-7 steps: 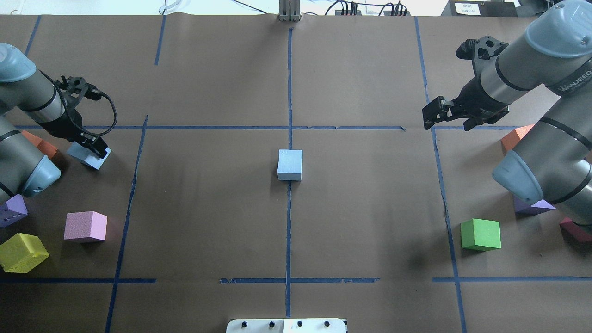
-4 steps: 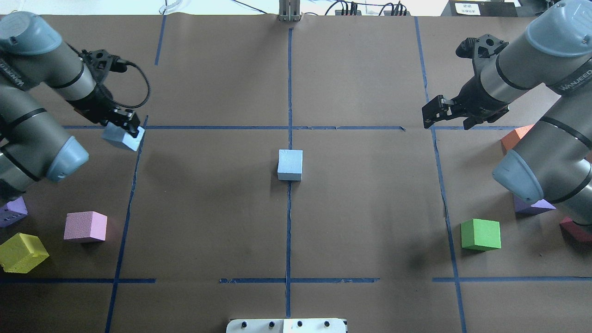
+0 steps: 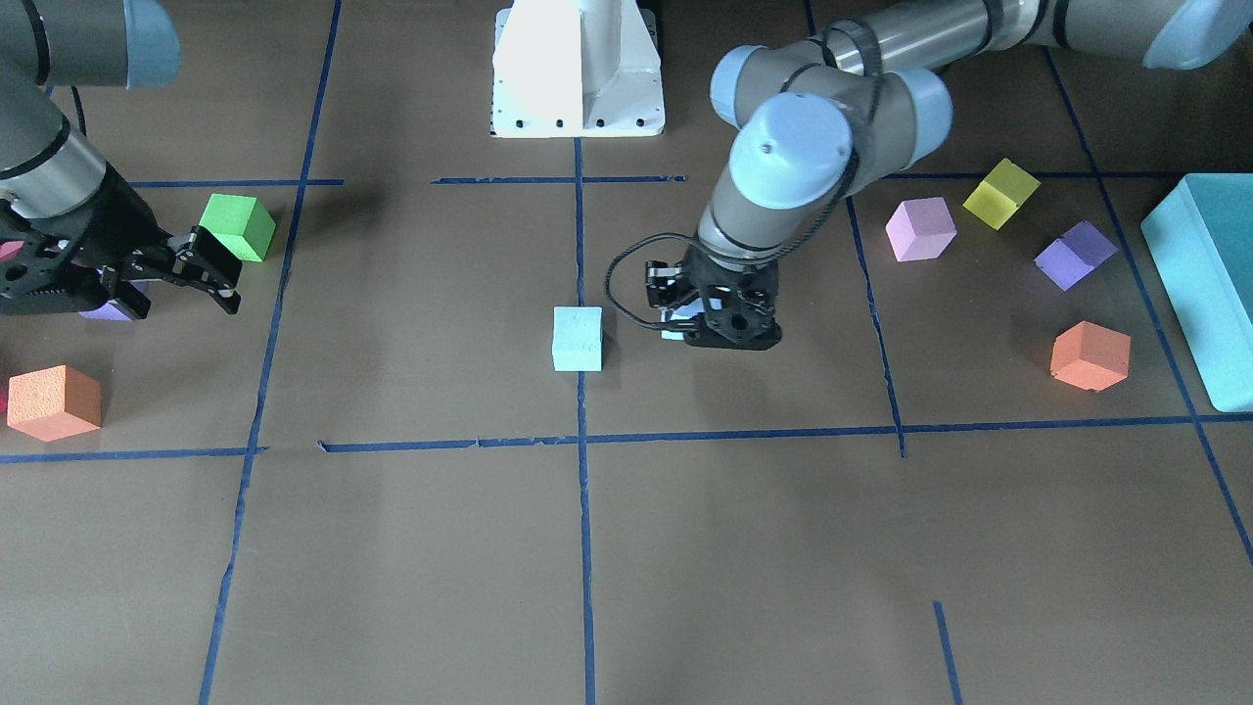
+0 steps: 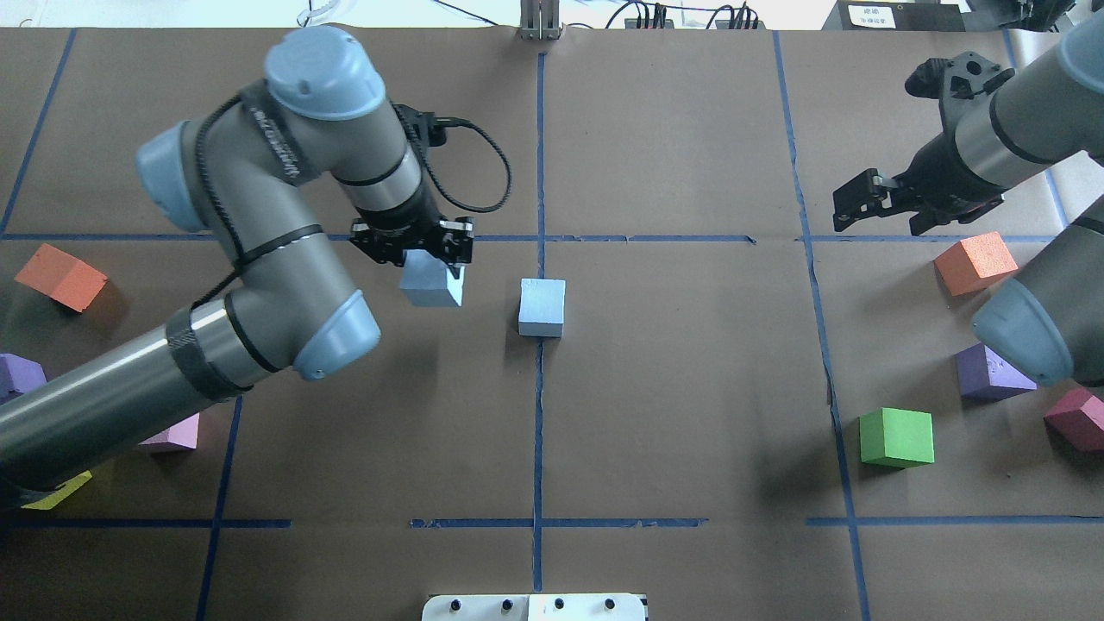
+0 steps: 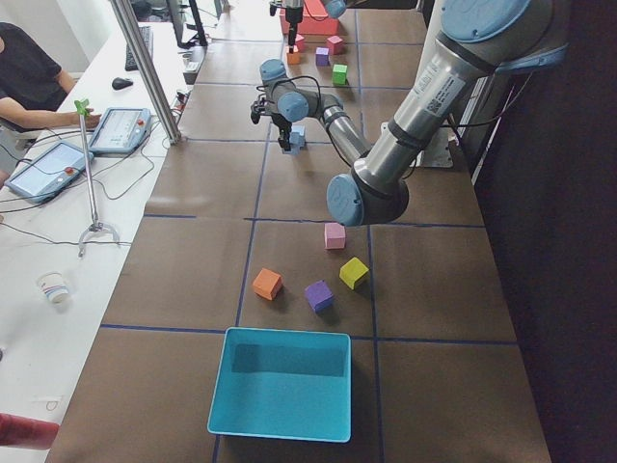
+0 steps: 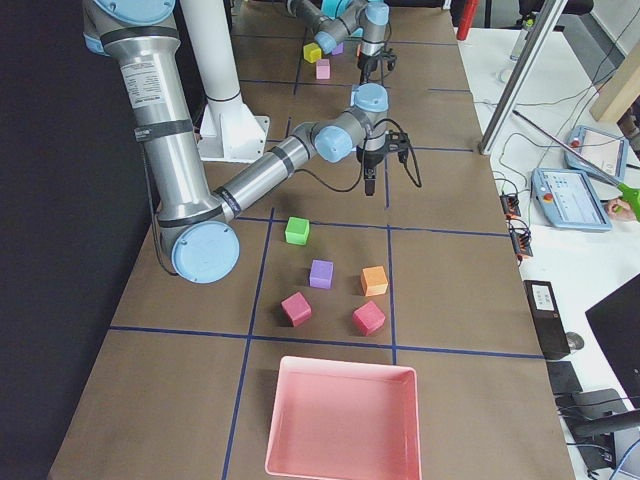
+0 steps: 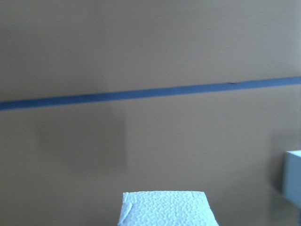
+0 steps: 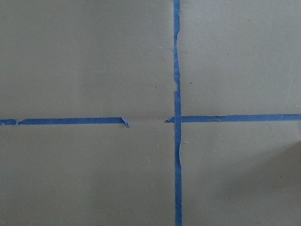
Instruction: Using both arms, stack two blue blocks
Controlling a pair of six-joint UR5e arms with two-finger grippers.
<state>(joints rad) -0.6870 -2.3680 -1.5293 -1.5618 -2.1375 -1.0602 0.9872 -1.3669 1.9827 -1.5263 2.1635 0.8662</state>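
One pale blue block [image 4: 542, 306] rests on the table's centre line; it also shows in the front view [image 3: 578, 338]. My left gripper [image 4: 427, 257] is shut on the second blue block [image 4: 429, 287] and holds it above the table, just left of the resting one. In the left wrist view the held block [image 7: 164, 207] fills the bottom edge and the resting block [image 7: 292, 176] peeks in at the right. My right gripper [image 4: 856, 201] is open and empty, far off to the right.
Green [image 4: 897, 437], orange [image 4: 975, 261], purple [image 4: 987, 373] and maroon [image 4: 1078, 418] cubes lie at the right. Orange [image 4: 60, 276], pink [image 4: 172, 435] and purple [image 4: 17, 375] cubes lie at the left. A teal box [image 3: 1209, 284] and a pink tray [image 6: 340, 420] sit at the table's ends.
My left arm has swung right, carrying the blue block from the far left to beside the centre block. My right gripper has drawn back a little to the right.
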